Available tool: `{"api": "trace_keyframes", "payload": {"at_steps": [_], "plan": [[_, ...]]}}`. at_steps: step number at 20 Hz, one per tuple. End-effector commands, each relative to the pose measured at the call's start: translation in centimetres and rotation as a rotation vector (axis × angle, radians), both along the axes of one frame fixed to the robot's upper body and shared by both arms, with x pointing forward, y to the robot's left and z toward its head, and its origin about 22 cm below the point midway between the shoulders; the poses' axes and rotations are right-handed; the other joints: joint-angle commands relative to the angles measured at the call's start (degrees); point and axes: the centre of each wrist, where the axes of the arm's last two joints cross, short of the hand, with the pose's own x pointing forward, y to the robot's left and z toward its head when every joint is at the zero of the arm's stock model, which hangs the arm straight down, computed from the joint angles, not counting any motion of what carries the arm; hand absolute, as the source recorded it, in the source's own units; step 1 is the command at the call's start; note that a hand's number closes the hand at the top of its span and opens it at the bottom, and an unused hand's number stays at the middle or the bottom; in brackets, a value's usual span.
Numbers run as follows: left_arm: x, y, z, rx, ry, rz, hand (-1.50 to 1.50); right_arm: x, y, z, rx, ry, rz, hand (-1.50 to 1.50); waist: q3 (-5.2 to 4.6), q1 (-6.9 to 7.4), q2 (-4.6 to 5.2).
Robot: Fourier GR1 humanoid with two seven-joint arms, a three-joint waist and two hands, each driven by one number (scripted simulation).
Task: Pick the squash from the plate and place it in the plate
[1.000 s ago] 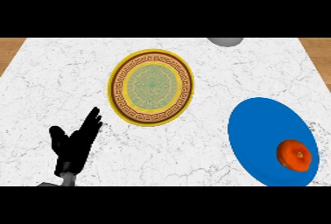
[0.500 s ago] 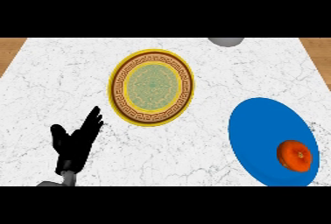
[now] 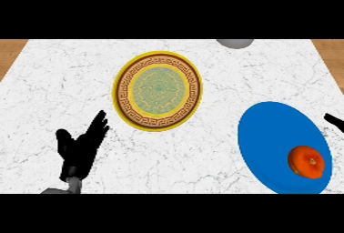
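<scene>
Nothing is done yet. The squash [image 3: 310, 161] lies on the blue plate [image 3: 269, 136], just below my right hand [image 3: 334, 120], of which only a tip shows, so I cannot tell its state. My left hand [image 3: 79, 148] rests open; the patterned plate [image 3: 157, 90] sits up-right of it.

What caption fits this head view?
Orange squash sits on blue plate; patterned plate waits; left hand rests open.

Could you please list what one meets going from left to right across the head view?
Left hand → patterned yellow plate → grey object at the far edge → blue plate → orange squash on it → right hand's tip.
</scene>
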Motion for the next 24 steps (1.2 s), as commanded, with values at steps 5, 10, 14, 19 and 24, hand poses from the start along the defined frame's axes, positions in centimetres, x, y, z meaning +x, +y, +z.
{"api": "trace_keyframes", "payload": {"at_steps": [5,10,14,19,24], "plan": [[0.0,0.6,1.4,-0.005,0.042,-0.001,0.0,0.5,2.7,-2.3,-0.039,-0.01,-0.007,-1.5,-0.21,0.32,0.28],[0.7,0.6,-1.6,-0.008,0.037,-0.011,0.0,0.7,2.0,-2.4,-0.125,0.0,-0.05,-1.5,-0.24,0.06,0.35],[-0.6,0.7,-0.3,-0.001,0.032,0.011,0.0,0.8,1.4,-3.3,-0.146,0.022,-0.055,-1.5,-0.22,0.25,0.31],[-0.4,-0.7,0.2,0.003,0.047,-0.009,0.0,2.3,4.7,-5.3,-0.139,0.04,-0.028,-1.5,-0.22,0.27,0.3],[0.1,1.1,-0.4,-0.005,0.049,0.007,0.0,1.9,3.9,-7.0,-0.16,0.08,-0.009,-1.5,-0.23,0.15,0.3]]}}
